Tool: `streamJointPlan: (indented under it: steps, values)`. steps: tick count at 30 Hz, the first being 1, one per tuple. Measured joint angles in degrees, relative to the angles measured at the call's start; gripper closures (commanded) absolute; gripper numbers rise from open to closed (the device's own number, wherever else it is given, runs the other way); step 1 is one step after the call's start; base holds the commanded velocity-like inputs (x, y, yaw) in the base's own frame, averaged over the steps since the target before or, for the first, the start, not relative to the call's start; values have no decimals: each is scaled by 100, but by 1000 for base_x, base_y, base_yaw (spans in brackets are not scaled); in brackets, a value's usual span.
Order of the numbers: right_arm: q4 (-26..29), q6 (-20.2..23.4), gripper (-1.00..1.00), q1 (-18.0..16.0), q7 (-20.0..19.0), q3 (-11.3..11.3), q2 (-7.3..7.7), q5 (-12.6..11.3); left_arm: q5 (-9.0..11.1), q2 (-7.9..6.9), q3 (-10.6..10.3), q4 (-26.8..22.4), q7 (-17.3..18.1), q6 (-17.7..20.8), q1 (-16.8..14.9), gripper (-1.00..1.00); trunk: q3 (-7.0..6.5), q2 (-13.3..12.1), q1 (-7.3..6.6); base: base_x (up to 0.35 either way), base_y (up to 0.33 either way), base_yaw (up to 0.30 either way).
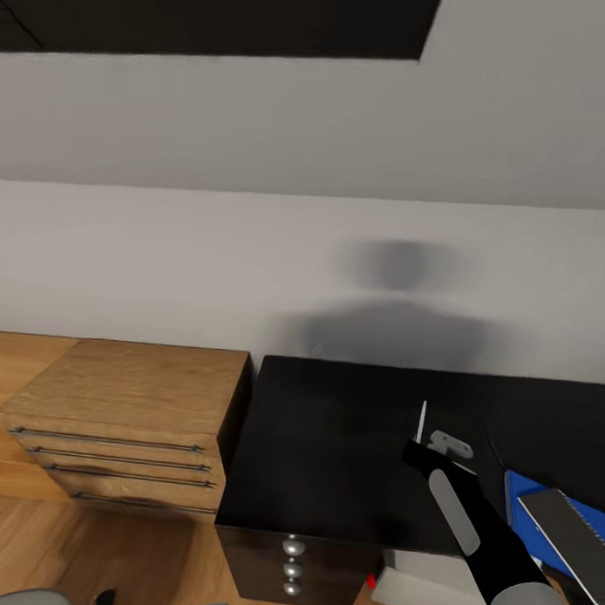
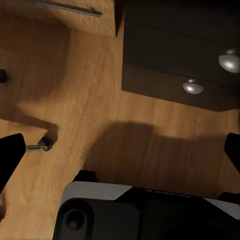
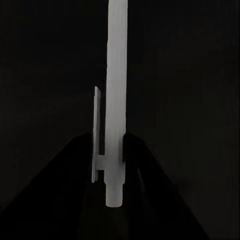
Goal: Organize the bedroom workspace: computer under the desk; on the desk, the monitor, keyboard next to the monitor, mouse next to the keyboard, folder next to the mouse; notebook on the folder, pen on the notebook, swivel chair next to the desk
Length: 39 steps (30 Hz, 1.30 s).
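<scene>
Head view: blue folder [image 1: 526, 511] cut off by right edge, partly covered by grey notebook [image 1: 572, 532], which also runs out lower right. Right arm [image 1: 495, 540] leaves frame at bottom. Pen [image 1: 421, 422] is a thin white sliver above the right tool [image 1: 417, 450]; tip detail too small to tell. Swivel chair [image 1: 13, 596]: only grey bits at bottom left edge. Drawer unit [image 1: 295, 568] cut by bottom edge. Left wrist view: left tool fingers [image 2: 10, 157] clipped at both sides. Right wrist view: fingers dark on dark surface [image 3: 190, 75], outlines hard to tell; pen [image 3: 116, 100] runs out the top edge.
</scene>
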<state>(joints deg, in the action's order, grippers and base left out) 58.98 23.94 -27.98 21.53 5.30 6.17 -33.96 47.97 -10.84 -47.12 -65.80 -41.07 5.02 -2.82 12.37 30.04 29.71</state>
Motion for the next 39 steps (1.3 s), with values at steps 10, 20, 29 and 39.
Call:
streamJointPlan:
  steps: [10, 20, 29, 39]
  values:
    - [-67, -3, 100, 0, -11, -122, 0, -1, 0, -8, 0, 0, -8, 0, 0, -100, -56, 0, 0, 0, 0, -247]
    - [-71, -1, 100, 1, -17, -210, 0, 0, 0, -7, 0, 0, -9, 0, 0, -100, -109, 0, 0, 0, 0, -251]
    - [-71, -3, 100, -1, -20, -255, 0, -1, 0, -5, 0, 0, -9, 0, 2, -100, -154, 0, 0, 0, 0, -254]
    - [-104, -9, 100, -1, -10, -416, 3, -6, -1, -5, 2, 0, -9, 0, 3, -100, -195, 0, 0, 0, 0, -267]
